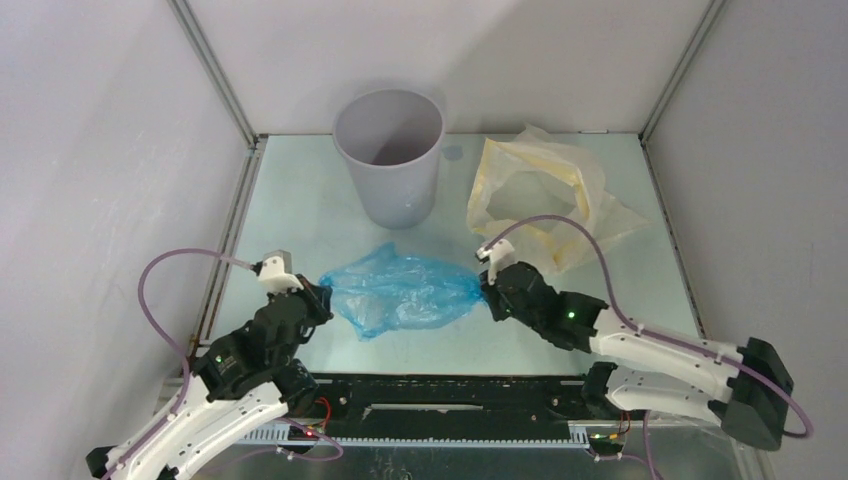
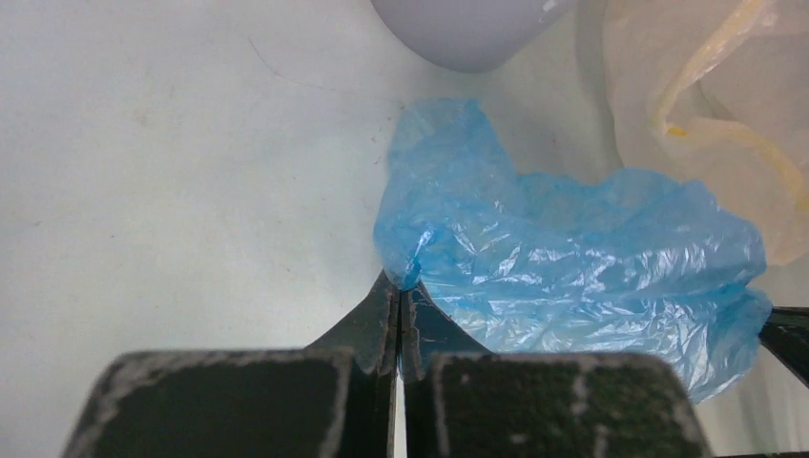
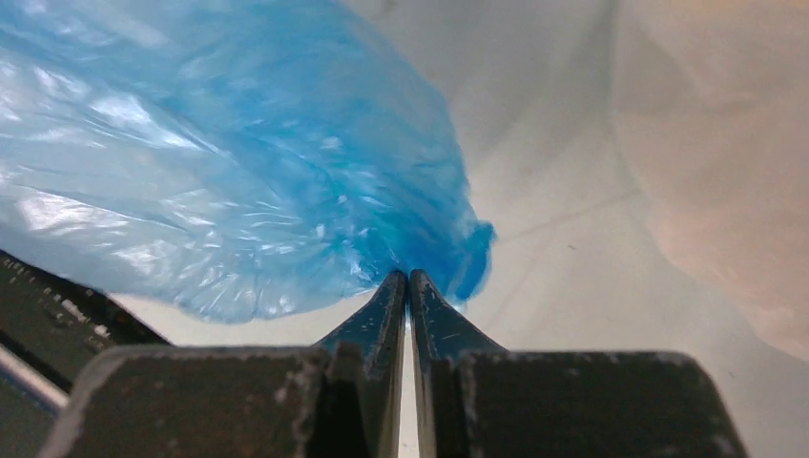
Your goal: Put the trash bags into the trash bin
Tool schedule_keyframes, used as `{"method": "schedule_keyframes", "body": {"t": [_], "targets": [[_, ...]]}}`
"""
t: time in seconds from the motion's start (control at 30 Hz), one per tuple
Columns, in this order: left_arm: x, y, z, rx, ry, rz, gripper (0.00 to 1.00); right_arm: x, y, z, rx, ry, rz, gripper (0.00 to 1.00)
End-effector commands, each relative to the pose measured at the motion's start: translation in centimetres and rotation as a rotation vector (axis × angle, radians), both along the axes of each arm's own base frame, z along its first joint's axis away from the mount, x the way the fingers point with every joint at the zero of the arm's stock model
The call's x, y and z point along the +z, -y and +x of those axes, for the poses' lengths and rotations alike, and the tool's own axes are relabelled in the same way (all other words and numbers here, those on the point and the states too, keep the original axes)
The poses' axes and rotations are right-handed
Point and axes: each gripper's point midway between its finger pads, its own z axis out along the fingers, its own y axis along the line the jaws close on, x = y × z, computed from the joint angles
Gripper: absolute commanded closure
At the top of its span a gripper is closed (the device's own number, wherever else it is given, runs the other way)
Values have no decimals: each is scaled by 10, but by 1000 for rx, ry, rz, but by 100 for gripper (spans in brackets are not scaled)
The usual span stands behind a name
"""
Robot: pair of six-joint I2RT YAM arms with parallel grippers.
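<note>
The blue trash bag [image 1: 405, 290] is held stretched between the tools, well above the tabletop [image 1: 300, 210], near the trash bin [image 1: 398, 190] and in front of it. The left tool [image 1: 322, 291] is clenched on its left corner and the right tool [image 1: 487, 283] on its right edge. The grasp looks made, so the step in hand is likely the lift: holding both ends up in front of the bin, then letting go with the right tool first. Both arms reach inward, tools facing across the bag.

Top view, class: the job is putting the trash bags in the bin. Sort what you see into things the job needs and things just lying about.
Part of the job: blue bag; pale yellow bag, right of the bin; grey bin; left tool and right tool, each shut on an end of the blue bag.
Just lying about: nothing.
</note>
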Motion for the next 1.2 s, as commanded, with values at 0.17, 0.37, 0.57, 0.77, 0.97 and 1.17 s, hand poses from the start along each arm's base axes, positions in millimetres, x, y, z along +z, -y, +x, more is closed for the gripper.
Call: {"method": "schedule_keyframes", "body": {"t": [0.17,0.37,0.57,0.77,0.97,1.17], "targets": [[42,-14,-3,48,81,-68,100,19,64,24,-266,3,107,91],[78,35,-17,-227,144,-219,100,44,28,7,-25,-12,251,53],[107,100,-32,-505,127,-390,100,57,-6,-19,124,-102,368,38],[108,144,-42,-665,58,-500,100,39,-28,-44,160,-173,301,27],[111,169,-49,-730,73,-550,100,11,-28,-45,5,-222,319,30],[116,175,-51,-755,92,-553,100,-16,-35,-27,-153,-253,394,64]]}}
